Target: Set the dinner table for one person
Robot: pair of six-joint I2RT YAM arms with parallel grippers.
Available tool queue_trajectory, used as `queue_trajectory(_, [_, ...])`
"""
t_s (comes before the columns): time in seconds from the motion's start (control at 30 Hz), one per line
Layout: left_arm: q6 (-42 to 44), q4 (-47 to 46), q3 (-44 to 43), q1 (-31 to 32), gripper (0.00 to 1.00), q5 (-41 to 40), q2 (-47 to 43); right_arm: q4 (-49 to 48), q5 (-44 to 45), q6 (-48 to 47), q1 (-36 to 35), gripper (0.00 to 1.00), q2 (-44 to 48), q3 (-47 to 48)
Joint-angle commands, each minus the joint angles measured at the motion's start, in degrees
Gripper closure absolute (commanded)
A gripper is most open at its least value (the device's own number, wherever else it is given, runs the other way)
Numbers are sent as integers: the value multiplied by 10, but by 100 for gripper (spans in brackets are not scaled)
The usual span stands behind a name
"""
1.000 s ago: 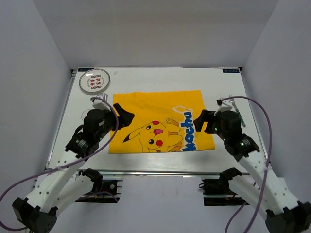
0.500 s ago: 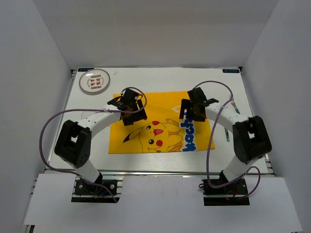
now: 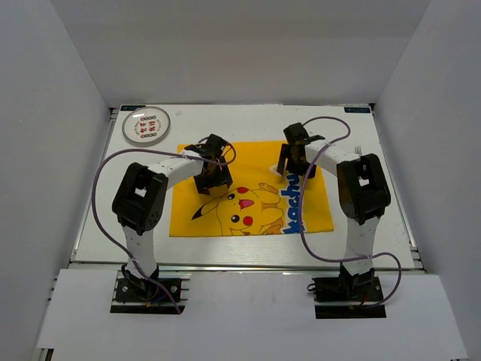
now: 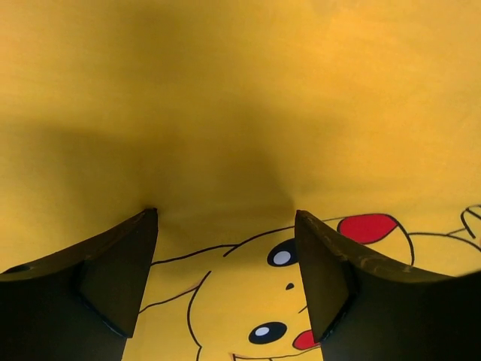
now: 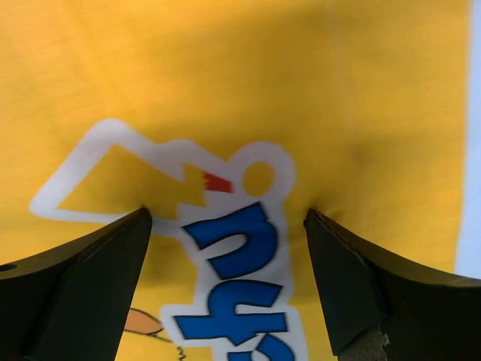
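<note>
A yellow Pikachu-print cloth lies flat in the middle of the white dinner table. My left gripper is open, its fingertips pressed down on the cloth's upper left part, above Pikachu's face. In the left wrist view the cloth dimples at both tips. My right gripper is open, its tips down on the cloth's upper right, astride the blue lettering. It shows the same way in the right wrist view. Neither gripper holds anything.
A round white plate with a red pattern sits at the table's far left corner. Fork tines show just right of the right arm, the rest hidden. White walls enclose the table on three sides.
Both arms have stretched forward from the near edge. The grippers have come down onto the cloth's far part and now press on it.
</note>
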State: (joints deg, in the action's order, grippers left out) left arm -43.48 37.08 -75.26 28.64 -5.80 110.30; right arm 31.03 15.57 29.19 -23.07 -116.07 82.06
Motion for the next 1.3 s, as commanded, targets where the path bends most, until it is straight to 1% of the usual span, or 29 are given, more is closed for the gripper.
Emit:
queue_trajectory(0.0, [8,27,-28,-6,16,-35,26,25,10,11,38,11,6,-73])
queue_trajectory(0.03, [10,30,-33,-6,16,-36,30,13,10,10,39,11,11,-77])
queue_trajectory(0.17, [10,37,-44,-6,16,-40,26,23,16,15,38,11,45,-73])
queue_trajectory(0.27, [8,55,-45,4,16,-66,-21,-15,-5,-3,31,11,123,-102])
queue_trajectory(0.3, [8,51,-36,4,16,-62,-56,-19,-14,-4,29,11,167,-117])
queue_trajectory(0.37, [9,48,-22,4,15,-57,-95,-18,-17,-8,24,11,206,-131])
queue_trajectory(0.4, [14,43,-6,9,15,-57,-131,-20,-22,-14,19,11,244,-152])
queue_trajectory(0.5, [15,31,22,9,12,-48,-179,-32,-51,-15,4,11,306,-193])
queue_trajectory(0.53, [9,28,46,14,12,-47,-205,-35,-62,-16,0,11,317,-225])
queue_trajectory(0.6, [0,0,82,14,12,-35,-231,-32,-64,-6,-19,11,334,-254])
queue_trajectory(0.63, [-10,-8,118,20,12,-32,-245,-37,-65,6,-25,11,339,-294])
queue_trajectory(0.67, [-18,-16,133,20,13,-32,-245,-53,-63,13,-36,11,343,-313])
queue_trajectory(0.73, [-25,-18,166,26,13,-33,-227,-68,-61,30,-52,11,346,-365])
queue_trajectory(0.83, [-31,-35,191,33,14,-40,-203,-97,-70,36,-65,11,336,-394])
queue_trajectory(0.9, [-32,-47,205,38,14,-45,-181,-100,-65,39,-69,11,313,-392])
queue_trajectory(1.03, [-33,-56,207,38,13,-59,-148,-99,-37,45,-66,11,273,-377])
queue_trajectory(1.2, [-21,-57,170,26,13,-60,-93,-90,-22,47,-64,11,225,-336])
queue_trajectory(1.27, [-16,-56,154,26,13,-60,-79,-67,0,47,-60,11,209,-319])
